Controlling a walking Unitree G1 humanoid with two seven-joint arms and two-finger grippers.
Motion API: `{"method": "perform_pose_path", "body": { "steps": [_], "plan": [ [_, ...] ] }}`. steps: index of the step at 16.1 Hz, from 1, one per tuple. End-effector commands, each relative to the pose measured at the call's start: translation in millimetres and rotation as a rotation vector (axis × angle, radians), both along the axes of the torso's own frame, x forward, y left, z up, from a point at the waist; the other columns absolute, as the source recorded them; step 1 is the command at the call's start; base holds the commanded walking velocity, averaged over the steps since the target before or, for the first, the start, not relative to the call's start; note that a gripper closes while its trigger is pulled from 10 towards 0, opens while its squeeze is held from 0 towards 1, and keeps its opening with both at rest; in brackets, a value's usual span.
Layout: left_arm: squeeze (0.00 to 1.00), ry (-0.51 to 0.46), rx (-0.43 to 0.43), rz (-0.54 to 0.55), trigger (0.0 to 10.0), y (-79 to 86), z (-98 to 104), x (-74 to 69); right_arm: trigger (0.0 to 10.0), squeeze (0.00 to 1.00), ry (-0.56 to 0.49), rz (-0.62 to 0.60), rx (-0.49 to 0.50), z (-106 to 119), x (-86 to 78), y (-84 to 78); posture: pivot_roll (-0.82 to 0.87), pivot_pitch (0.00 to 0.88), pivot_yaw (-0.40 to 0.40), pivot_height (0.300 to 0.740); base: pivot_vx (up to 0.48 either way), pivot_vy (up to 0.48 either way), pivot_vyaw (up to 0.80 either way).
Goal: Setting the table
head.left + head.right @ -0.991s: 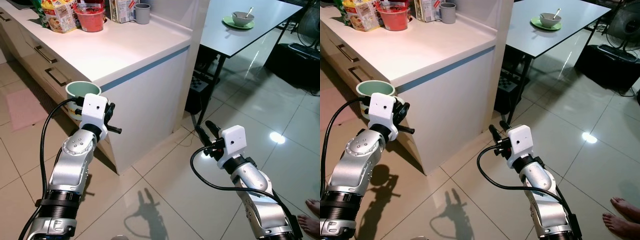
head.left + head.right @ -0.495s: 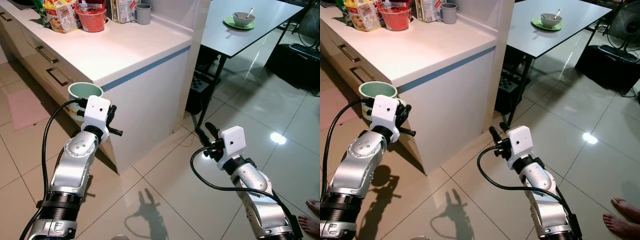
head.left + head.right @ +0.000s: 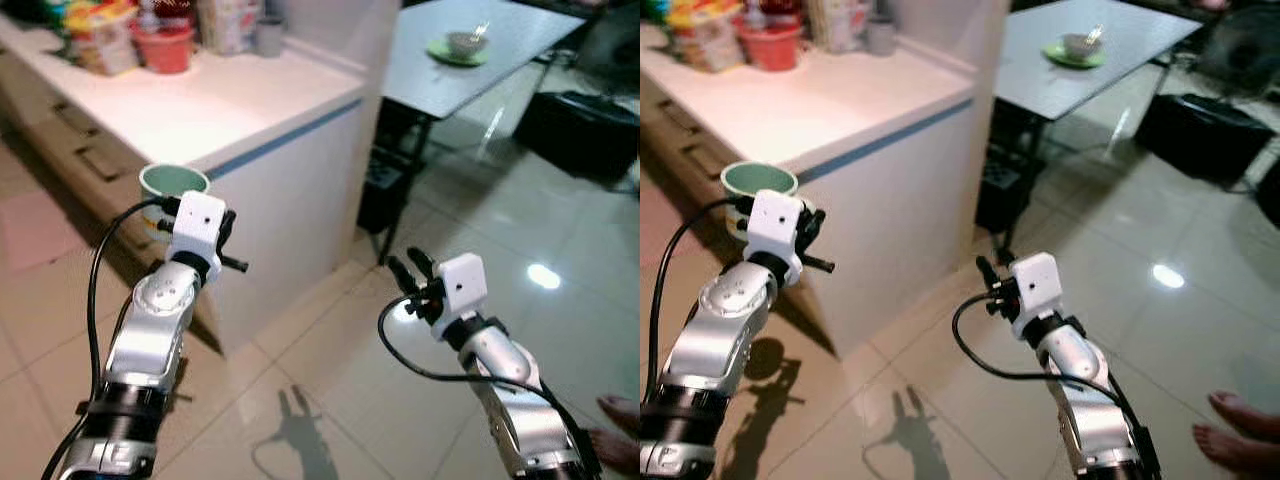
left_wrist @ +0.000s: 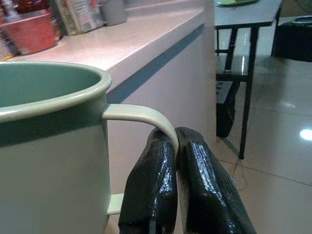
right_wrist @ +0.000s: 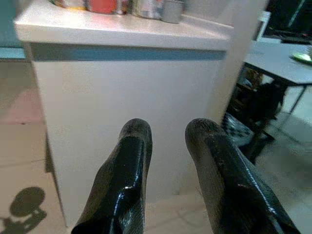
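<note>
A pale green mug [image 3: 172, 183] is held up in front of the white counter's near corner. My left gripper [image 4: 176, 141] is shut on the mug's handle [image 4: 141, 116], with the mug upright. Over the tiled floor to the right my right gripper [image 3: 410, 270] hangs open with nothing between its fingers [image 5: 131, 146]. Beyond the counter stands a grey dining table [image 3: 500, 60] carrying a bowl with a spoon on a green saucer [image 3: 462, 45].
The white counter [image 3: 200, 105] has a red bowl [image 3: 165, 48], snack packets and a grey cup [image 3: 268, 38] at its back. Drawers with handles run along its left side. A dark box [image 3: 580, 125] sits on the floor far right. A person's bare feet [image 3: 1240, 430] show at bottom right.
The whole view has shifted and blurred, so the camera moved. The left gripper keeps the mug; the right gripper stays open, much as before.
</note>
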State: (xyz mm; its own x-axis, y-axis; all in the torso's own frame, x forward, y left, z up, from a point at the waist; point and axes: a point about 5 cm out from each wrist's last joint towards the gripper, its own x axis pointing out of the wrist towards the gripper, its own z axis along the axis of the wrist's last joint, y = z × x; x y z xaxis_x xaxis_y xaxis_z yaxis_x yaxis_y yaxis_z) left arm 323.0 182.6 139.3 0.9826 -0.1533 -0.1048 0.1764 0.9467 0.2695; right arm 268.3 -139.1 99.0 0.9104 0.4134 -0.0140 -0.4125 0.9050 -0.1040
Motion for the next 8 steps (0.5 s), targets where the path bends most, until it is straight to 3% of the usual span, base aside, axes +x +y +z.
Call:
{"method": "perform_pose_path", "body": {
  "steps": [1, 3, 8],
  "plan": [
    [0.0, -0.018, 0.024, -0.002, 10.0, -5.5, 6.8, 3.2, 10.0, 0.0, 0.006, -0.011, -0.015, -0.4, 2.2, -3.7, 0.08, 0.0, -0.016, 0.74, 0.266, -0.398, 0.0],
    [0.0, -0.021, 0.038, 0.002, 10.0, -5.7, 6.9, 3.6, 10.0, 0.0, 0.008, -0.006, -0.011, -1.1, 1.0, -1.6, 0.08, 0.0, -0.015, 0.74, 0.27, -0.394, 0.0],
    [0.0, -0.012, 0.015, 0.013, 10.0, -4.0, 6.0, 2.5, 10.0, 0.0, 0.013, 0.001, -0.009, -2.3, -1.6, 0.3, 0.08, 0.0, -0.012, 0.74, 0.0, 0.0, 0.0]
  ]
}}
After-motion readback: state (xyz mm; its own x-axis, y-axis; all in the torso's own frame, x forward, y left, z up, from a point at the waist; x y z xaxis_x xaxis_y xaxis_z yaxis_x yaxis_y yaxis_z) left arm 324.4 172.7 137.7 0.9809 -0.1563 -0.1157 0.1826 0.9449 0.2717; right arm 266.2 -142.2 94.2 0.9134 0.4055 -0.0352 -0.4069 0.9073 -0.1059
